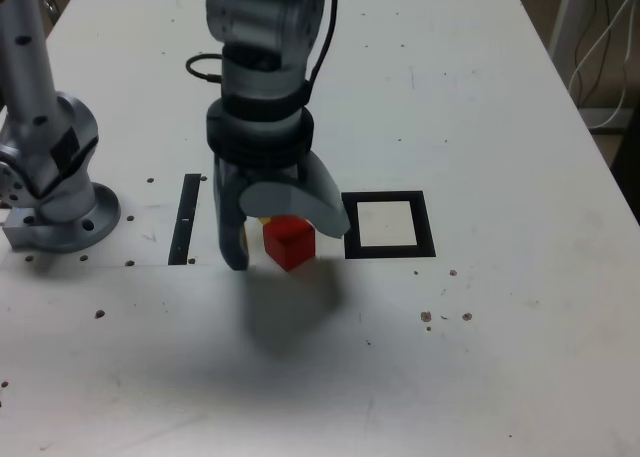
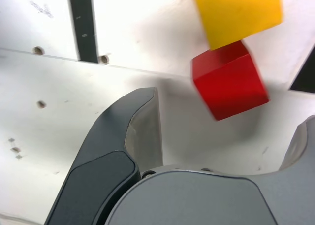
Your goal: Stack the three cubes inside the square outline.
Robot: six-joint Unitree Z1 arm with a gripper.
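The red cube (image 1: 289,243) (image 2: 229,80) rests on the white table just to the exterior view's left of the square outline (image 1: 388,225). The yellow cube (image 2: 238,13) touches its far side and shows only as a sliver (image 1: 264,218) behind the gripper in the exterior view. My gripper (image 1: 285,239) (image 2: 229,109) hangs low over the red cube, open. Its dark finger (image 2: 133,131) and its light finger (image 1: 322,209) stand on either side of the cube, apart from it. The green cube is out of view. A corner of the outline (image 2: 306,72) shows in the wrist view.
A thin black strip (image 1: 186,219) (image 2: 82,23) lies to the exterior view's left of the gripper. The arm's grey base (image 1: 55,192) stands at the far left. A black cable (image 1: 203,69) loops behind the arm. Small screw holes dot the table.
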